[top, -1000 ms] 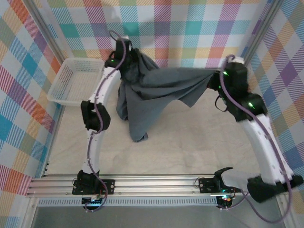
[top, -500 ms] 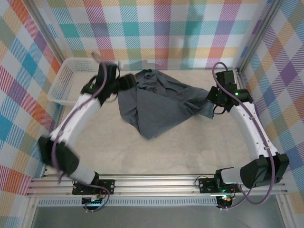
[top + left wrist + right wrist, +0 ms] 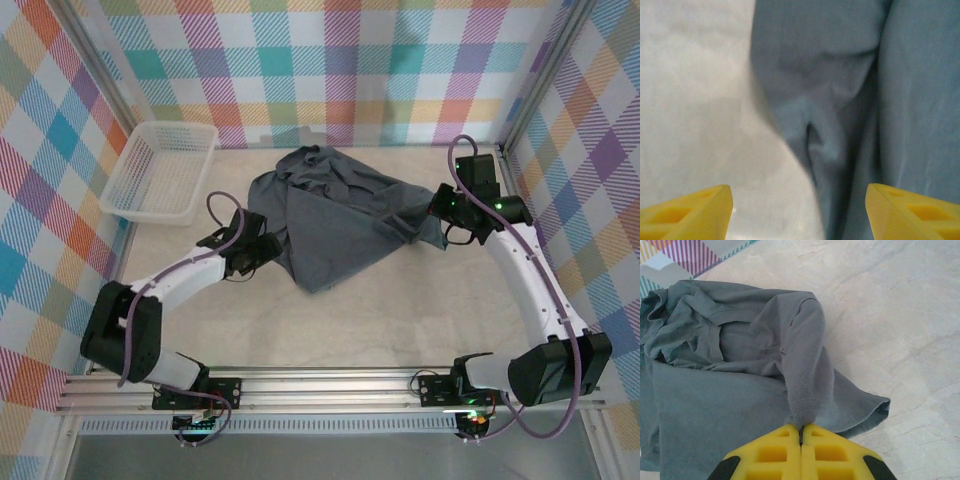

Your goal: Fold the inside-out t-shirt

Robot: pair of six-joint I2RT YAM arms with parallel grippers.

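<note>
Slate t-shirt (image 3: 340,225) now lying crumpled, left tool (image 3: 262,250) gaping empty, right tool (image 3: 801,432) pinching it.

free table (image 3: 400,320) in front; basket (image 3: 165,170) far-left, t-shirt (image 3: 340,225) apparently heaped centrally.

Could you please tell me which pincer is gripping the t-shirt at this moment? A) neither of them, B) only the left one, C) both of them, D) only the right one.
D: the right pincer is shut on a pinched fold of the t-shirt, while the left pincer stands open at the cloth's edge, its yellow fingers wide apart and clamping nothing.
</note>
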